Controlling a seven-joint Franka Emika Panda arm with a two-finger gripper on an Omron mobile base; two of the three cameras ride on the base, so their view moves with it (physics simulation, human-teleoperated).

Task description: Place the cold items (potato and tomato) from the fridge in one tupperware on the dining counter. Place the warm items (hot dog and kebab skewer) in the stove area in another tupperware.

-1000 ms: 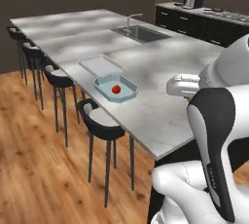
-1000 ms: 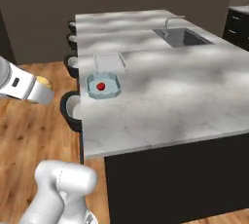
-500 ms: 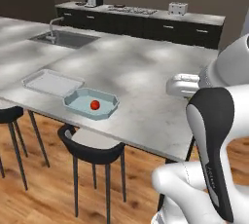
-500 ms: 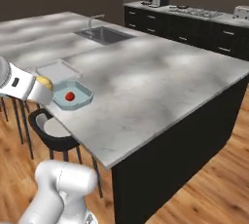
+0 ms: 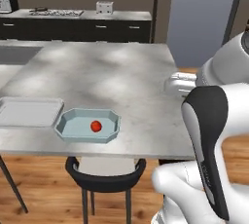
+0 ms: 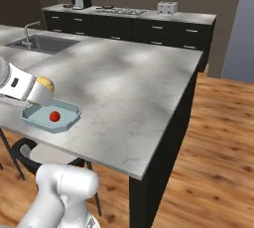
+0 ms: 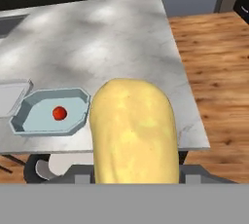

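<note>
Dining counter (image 6: 144, 88) spans mid-frame in right base view; wide bare marble to the right, up to its right edge, wood floor beyond. Tupperware (image 6: 51, 117) sits lower left, near the counter's front edge, w/ tomato (image 6: 54, 116) inside. The other, shallow tupperware lies just left of the tub in left base view. Gripper (image 6: 43, 89) is partway closed on potato (image 6: 44, 84), at left edge of frame, above the tub's upper-left corner. Hand view: potato (image 7: 132, 130) bottom centre, tub (image 7: 51, 111) to its left.
</note>
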